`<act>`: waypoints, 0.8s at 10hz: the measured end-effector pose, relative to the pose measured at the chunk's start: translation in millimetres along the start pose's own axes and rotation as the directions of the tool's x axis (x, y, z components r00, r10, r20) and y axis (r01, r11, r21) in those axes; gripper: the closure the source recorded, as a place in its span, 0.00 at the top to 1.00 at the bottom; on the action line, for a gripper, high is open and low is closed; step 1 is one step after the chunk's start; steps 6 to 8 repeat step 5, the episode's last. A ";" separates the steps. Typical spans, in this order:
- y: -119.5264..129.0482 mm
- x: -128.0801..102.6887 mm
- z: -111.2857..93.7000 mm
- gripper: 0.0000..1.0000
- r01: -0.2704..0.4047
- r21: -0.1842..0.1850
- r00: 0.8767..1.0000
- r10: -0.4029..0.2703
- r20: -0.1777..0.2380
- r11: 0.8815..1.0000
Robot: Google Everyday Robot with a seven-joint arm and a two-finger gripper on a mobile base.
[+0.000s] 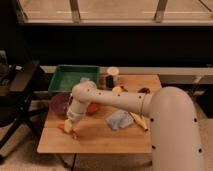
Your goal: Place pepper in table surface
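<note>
My claw [67, 126] hangs low over the light-wood slatted desk [105, 140], near its left edge, opening above the small slender orange-red pepper [67, 130]

Gripper [67, 127] partly over pepper [73, 133]

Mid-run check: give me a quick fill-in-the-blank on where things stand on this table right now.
1. The end effector is low over the table surface, beside the orange-red ____.
2. The tray at the table's far left corner is ____ in colour.
3. The crumpled cloth lies on the ____.
4. The dark purple bowl sits directly in front of the ____.

Missing words: pepper; green; table surface; tray
</note>
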 end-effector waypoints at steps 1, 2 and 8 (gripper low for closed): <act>0.4 3.4 -0.2 0.74 -0.014 -0.004 1.000 0.014 0.006 1.000; 2.1 3.7 -3.7 0.74 -0.024 -0.012 1.000 0.024 0.013 1.000; 3.6 3.1 -4.4 0.74 -0.024 -0.014 1.000 0.025 0.013 1.000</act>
